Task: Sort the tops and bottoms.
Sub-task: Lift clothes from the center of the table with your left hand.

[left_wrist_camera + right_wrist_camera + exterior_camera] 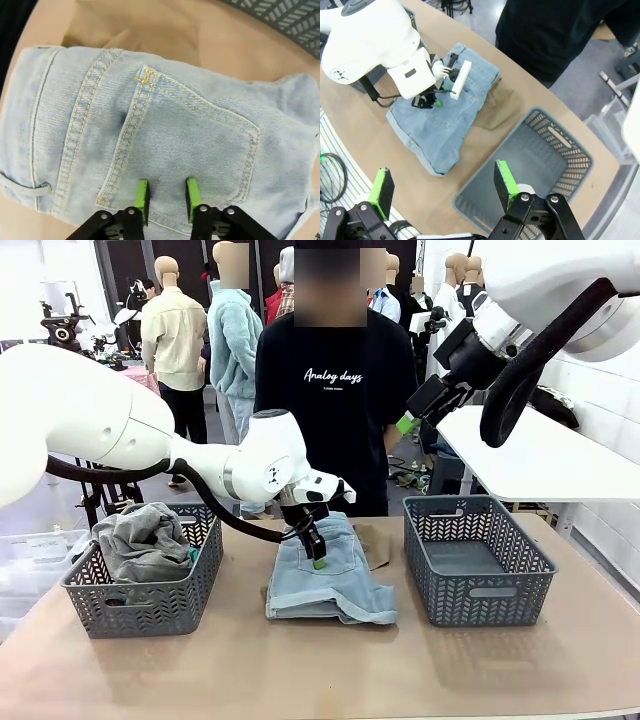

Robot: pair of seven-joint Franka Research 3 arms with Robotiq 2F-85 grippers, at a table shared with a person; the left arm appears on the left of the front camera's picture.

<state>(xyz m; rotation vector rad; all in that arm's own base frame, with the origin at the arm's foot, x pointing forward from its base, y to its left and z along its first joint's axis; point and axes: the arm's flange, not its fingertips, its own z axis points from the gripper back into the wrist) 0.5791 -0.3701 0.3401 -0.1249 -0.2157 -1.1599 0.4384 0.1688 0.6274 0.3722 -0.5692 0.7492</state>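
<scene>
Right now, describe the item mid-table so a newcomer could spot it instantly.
On the table, between the left basket and the right basket, lie folded shorts. They're light blue denim with a stitched back pocket, unlike the tan cloth peeking out behind them.

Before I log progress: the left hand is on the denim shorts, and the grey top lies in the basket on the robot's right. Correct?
No: the front view shows the grey top in the basket on the robot's left. The left hand is on the denim shorts.

White rounded arms [90,420], black cables [492,410], green-padded black gripper [166,189].
</scene>
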